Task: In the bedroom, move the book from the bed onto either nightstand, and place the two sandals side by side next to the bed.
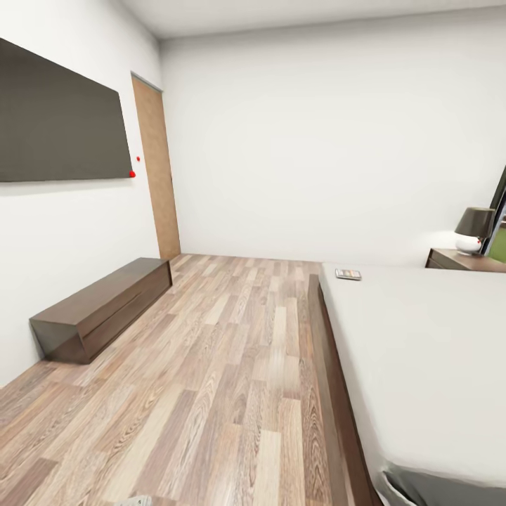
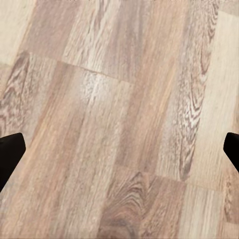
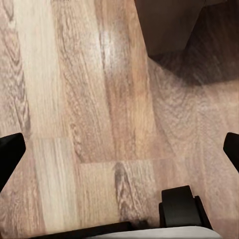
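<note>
Head cam sits high, faces fwd and slightly down across the bedroom: floor [image 1: 211,365] runs to far wall at 12 o'clock, bed [image 1: 422,351] at 3–5 o'clock, low cabinet [image 1: 105,306] at 9 o'clock. Left wrist cam looks straight down, close to the planks [image 2: 119,124], fingertips [image 2: 10,149] wide apart at frame edges. Right wrist cam also looks down, close to planks [image 3: 74,99], w/ dark bed frame [image 3: 169,25] at 1 o'clock. All three views share the wood floor.
</note>
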You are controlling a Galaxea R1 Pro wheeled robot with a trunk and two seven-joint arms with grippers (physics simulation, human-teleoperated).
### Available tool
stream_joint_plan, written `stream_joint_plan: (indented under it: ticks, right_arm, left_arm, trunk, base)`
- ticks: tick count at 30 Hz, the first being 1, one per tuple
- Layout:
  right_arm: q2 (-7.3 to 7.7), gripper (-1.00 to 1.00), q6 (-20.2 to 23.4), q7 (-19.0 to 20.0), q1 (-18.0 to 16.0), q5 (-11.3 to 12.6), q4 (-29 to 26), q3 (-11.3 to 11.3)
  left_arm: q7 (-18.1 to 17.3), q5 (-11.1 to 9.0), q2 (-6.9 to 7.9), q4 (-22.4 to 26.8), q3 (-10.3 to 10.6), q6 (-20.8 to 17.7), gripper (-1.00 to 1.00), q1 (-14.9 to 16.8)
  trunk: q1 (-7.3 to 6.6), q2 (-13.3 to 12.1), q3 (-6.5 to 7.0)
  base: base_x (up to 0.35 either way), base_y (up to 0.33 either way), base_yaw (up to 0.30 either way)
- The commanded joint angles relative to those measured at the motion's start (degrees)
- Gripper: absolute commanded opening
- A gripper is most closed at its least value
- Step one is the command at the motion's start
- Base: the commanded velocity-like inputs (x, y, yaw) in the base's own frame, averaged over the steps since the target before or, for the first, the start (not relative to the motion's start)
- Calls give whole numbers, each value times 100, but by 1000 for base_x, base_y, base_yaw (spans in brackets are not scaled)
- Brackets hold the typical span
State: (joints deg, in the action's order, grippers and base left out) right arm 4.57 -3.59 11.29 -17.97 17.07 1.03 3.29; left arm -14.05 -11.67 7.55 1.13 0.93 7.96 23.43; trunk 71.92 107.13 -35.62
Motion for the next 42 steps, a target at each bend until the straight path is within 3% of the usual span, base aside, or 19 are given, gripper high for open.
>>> stream_joint_plan:
  ticks: [1,36,42]
  right_arm:
    - [1,100,-19,31,-5,24,11,31]
    - [0,100,-10,67,-5,32,57,36]
    - [0,100,-10,67,-5,27,62,33]
  left_arm:
    - [-28,-45,1,-8,13,12,100,4]
    - [-28,-45,1,-8,13,12,100,4]
    - [-28,-45,1,-8,13,13,100,4]
  trunk:
    - [-23,-39,13]
    - [-792,-1442,641]
    - [-924,-1683,749]
  base:
    - [0,0,0]
    - [0,0,0]
    - [0,0,179]
